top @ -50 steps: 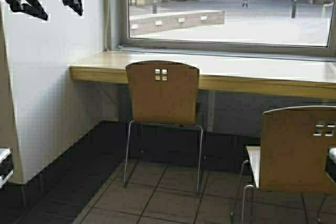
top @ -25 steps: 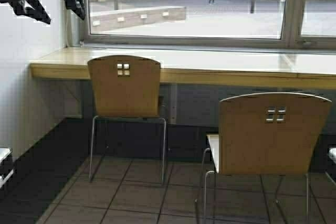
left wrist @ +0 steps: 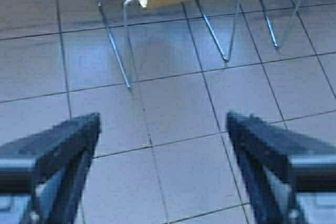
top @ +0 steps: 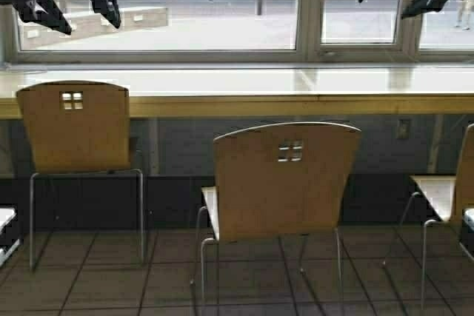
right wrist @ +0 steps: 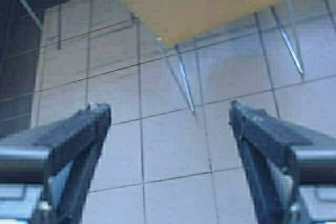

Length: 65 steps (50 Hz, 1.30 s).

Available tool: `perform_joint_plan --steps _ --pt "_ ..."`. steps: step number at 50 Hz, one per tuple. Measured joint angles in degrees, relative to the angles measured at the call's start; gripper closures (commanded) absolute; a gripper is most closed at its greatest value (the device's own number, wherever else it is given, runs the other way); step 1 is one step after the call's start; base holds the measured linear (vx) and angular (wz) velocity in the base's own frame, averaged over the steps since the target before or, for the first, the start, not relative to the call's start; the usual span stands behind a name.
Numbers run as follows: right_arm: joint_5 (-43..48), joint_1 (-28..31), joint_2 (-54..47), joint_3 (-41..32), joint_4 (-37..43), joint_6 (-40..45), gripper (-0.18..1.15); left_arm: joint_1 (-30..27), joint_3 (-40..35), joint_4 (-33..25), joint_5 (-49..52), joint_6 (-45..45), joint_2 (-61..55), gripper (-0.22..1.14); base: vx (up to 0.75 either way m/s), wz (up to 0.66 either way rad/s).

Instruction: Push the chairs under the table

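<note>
A third plywood chair (top: 453,205) is cut off at my right edge, perhaps pulled out. The middle chair (top: 285,179) stands clear of the table (top: 244,94); the left chair (top: 74,127) sits against it. My left gripper (left wrist: 163,129) and right gripper (right wrist: 169,124) hang raised, jaws spread, above floor tiles (left wrist: 178,108).

The middle chair (top: 285,183) stands clear of the bench (top: 296,90), bare tiled floor (top: 111,279) on either side of it; the left chair (top: 74,127) sits close against the bench edge; a third chair (top: 448,197) intrudes at the right border; open gaps separate all three backrests; left gripper (left wrist: 163,129) and right gripper (right wrist: 170,124), jaws spread wide, hang above unobstructed tiles, thin chrome legs just ahead.
</note>
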<state>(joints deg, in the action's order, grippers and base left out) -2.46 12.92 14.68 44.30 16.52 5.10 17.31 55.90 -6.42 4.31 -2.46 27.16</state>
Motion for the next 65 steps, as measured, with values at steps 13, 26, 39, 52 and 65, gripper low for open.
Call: perform_joint_plan --steps 13,26,39,52,65 --pt "0.0 0.09 -2.46 -0.18 0.62 0.0 -0.02 0.09 0.0 -0.79 0.09 -0.09 -0.44 -0.1 0.07 -0.26" --pt "-2.37 0.35 -2.46 -1.32 0.62 -0.09 -0.02 0.09 0.0 -1.32 0.35 -0.26 -0.53 -0.1 0.14 -0.11" --pt "-3.69 0.18 -2.37 -1.76 0.62 -0.09 -0.02 0.09 0.0 -3.08 0.53 -0.53 -1.05 -0.1 0.24 -0.04" --pt "-4.48 0.26 -1.93 -1.76 4.75 0.0 -0.02 0.0 0.0 -5.1 1.32 -3.52 -2.64 -0.1 0.28 0.03" --pt "-5.8 0.18 -5.1 -1.85 15.56 0.0 -0.02 0.0 -0.26 -14.85 2.29 -14.94 -9.76 -0.1 0.31 0.05"
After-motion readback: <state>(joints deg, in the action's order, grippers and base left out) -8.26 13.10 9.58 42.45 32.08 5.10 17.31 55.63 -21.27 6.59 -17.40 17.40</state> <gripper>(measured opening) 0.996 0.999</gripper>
